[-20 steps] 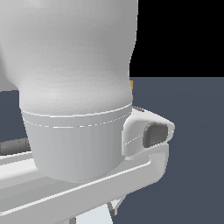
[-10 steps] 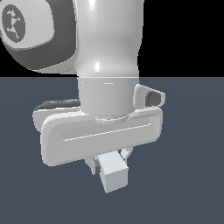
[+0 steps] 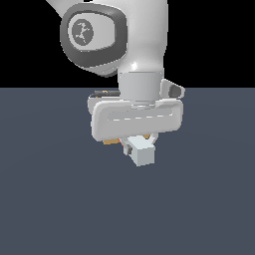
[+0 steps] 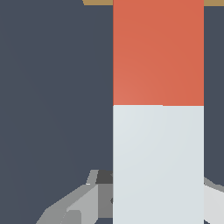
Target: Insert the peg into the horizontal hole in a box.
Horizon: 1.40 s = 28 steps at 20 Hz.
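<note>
My gripper [image 3: 139,142] is shut on the peg [image 3: 143,152], whose pale grey end points toward the exterior camera below the hand. In the wrist view the peg [image 4: 158,109] fills the middle, white near the fingers [image 4: 83,203] and red-orange farther out. The box [image 3: 110,142] shows only as small tan-orange slivers behind the hand in the exterior view, and as a tan strip [image 4: 98,2] at the picture's edge beyond the peg's red end in the wrist view. The hole is hidden.
The dark blue-grey floor [image 3: 50,199] spreads around the arm. The large white arm link [image 3: 119,40] sits in the upper middle of the exterior view, and the hand below it hides most of the box.
The arm has drawn away from the exterior camera and looks smaller. The held peg has moved with it and now sits nearer the tan box behind the hand.
</note>
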{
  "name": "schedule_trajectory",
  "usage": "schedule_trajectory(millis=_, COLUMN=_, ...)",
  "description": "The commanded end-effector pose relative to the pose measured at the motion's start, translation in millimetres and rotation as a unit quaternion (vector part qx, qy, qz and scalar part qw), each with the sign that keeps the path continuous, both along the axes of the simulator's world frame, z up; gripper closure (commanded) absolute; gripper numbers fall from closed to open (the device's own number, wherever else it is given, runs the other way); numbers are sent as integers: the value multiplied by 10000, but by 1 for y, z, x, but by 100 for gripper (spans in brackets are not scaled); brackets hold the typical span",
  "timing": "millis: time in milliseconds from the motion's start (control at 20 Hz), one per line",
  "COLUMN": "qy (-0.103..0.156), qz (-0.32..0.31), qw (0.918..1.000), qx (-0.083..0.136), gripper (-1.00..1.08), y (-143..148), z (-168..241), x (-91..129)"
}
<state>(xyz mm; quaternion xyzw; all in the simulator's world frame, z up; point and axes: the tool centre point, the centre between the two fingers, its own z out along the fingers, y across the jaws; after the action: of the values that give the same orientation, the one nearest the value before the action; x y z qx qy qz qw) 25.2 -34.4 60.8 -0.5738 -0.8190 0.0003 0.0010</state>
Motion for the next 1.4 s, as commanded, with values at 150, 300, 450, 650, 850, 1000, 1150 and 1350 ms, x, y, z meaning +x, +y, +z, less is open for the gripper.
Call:
schedule_trajectory(millis=150, qy=-11, qz=-43, qw=10000, qx=-3, gripper=108, y=23, z=7, x=11)
schedule_trajectory(millis=300, qy=-11, qz=-48, qw=10000, qx=-3, gripper=108, y=27, z=8, x=13)
schedule_trajectory(millis=450, qy=-11, qz=-48, qw=10000, qx=-3, gripper=108, y=27, z=8, x=13)
schedule_trajectory(millis=650, qy=-14, qz=-43, qw=10000, qx=-1, gripper=108, y=27, z=9, x=14)
schedule_trajectory(millis=850, qy=-19, qz=-43, qw=10000, qx=-1, gripper=108, y=26, z=10, x=15)
schedule_trajectory(millis=1000, qy=-5, qz=-44, qw=10000, qx=-1, gripper=108, y=28, z=8, x=13)
schedule_trajectory(millis=1150, qy=-5, qz=-44, qw=10000, qx=-1, gripper=108, y=35, z=8, x=10)
schedule_trajectory(millis=1350, qy=-9, qz=-43, qw=10000, qx=-1, gripper=108, y=57, z=8, x=2)
